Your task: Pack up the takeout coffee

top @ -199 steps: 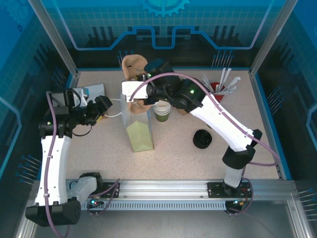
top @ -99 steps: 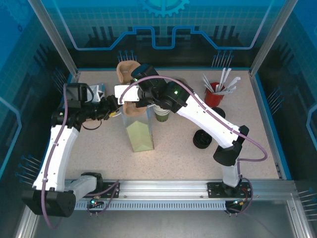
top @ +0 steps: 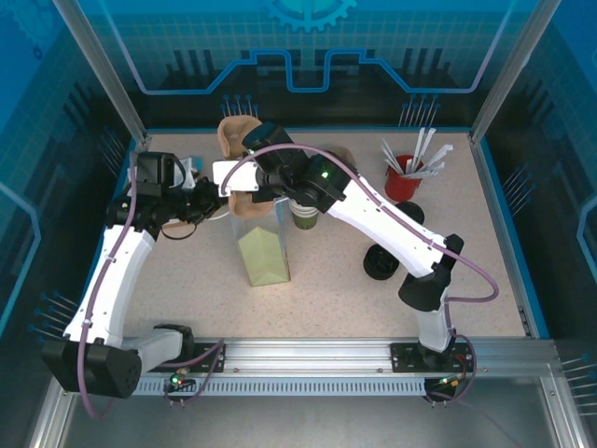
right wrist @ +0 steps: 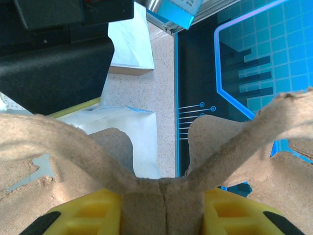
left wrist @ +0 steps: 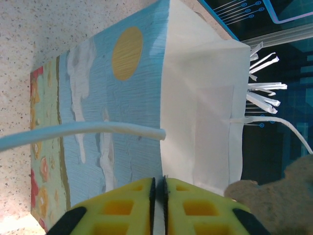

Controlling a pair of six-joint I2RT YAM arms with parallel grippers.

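The left gripper (left wrist: 157,185) has its yellow, grid-moulded fingers pressed together on the near rim of the paper bag (left wrist: 115,93), with only a thin dark slit between them; in the top view the left gripper (top: 215,199) sits at the bag's left upper edge. The paper bag (top: 261,245) is tall and boxy and stands on the speckled table (top: 326,299); its outer face is matte and finely ribbed, printed with a yellow sun, white clouds, a green band and red flowers; its inside is plain white, creased at the folds; a white twisted-paper handle (left wrist: 83,131) arcs across the printed face. Above the bag's mouth hangs the cup carrier (top: 237,136), rough brown moulded pulp with rounded lobes; the right gripper (right wrist: 164,208) clamps the carrier's (right wrist: 93,159) central ridge, its yellow fingers hard against either side of the fibrous fold. Just right of the bag stands a stack of green cups (top: 305,217), lidless and cream-rimmed; further right lies a squat stack of black lids (top: 380,264). The takeout coffee (top: 410,213) seems to be the round black lid showing just past the right forearm, in front of the red cup (top: 402,182); its green wall cannot be made out. The red cup bristles with thin white paper-wrapped sticks (left wrist: 264,73).
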